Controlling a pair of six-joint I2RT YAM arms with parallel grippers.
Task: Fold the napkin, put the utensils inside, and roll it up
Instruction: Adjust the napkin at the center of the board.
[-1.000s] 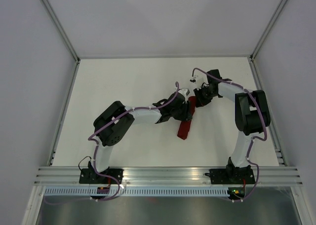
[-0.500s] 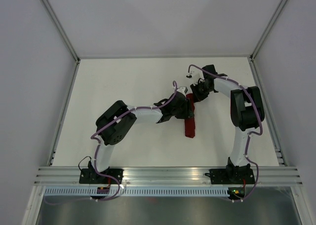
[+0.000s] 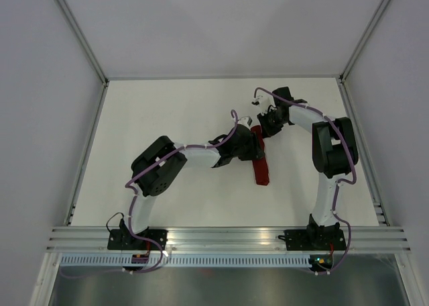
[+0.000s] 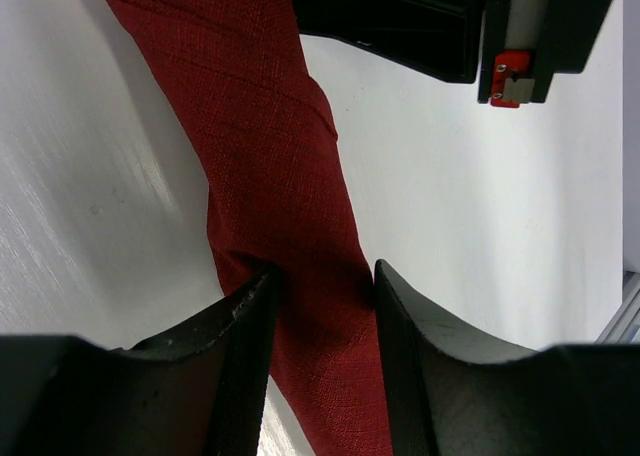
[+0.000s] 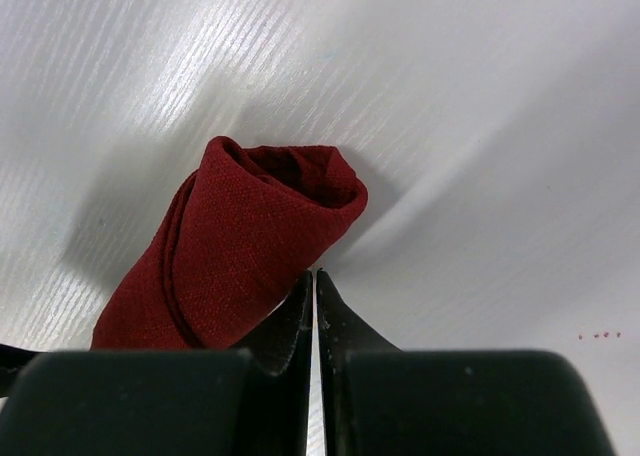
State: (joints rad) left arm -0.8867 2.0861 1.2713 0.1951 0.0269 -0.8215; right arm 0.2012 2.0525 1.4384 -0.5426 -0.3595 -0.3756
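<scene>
At centre, left hand (image 4: 323,276) grips the rolled napkin (image 4: 270,146), right hand (image 5: 315,276) closed beside it.

I see a plain white worktop (image 3: 161,111), softly and evenly lit. Pale grey walls (image 3: 221,24) rise behind it and on both sides; an aluminium rail (image 3: 221,237) runs along its near edge.

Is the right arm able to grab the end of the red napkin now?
Probably yes. The right pincer sits beside the napkin, at its end, nothing between, but it is shut and must open first.
</scene>
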